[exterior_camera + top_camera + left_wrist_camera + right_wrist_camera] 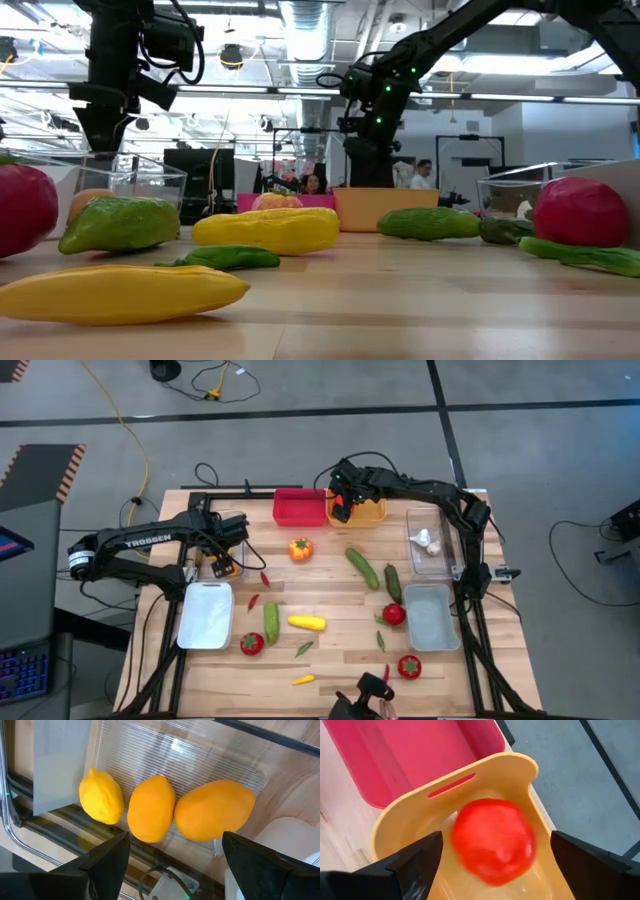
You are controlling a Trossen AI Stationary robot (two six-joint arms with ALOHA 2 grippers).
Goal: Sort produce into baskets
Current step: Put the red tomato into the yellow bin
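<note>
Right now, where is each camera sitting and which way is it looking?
High view: overhead, looking straight down at the table; both arms show.
Low view: tabletop height, looking across the produce; arms come from above.
Left wrist view: above the clear tub holding three yellow-orange fruits; left claw open.
Right wrist view: above the orange-yellow bin, also seen from overhead; right claw open.

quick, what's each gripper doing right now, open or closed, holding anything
Left gripper: open, empty, over the clear tub with three yellow-orange fruits.
Right gripper: open, empty, above the orange-yellow bin, red tomato blurred inside it.
</note>
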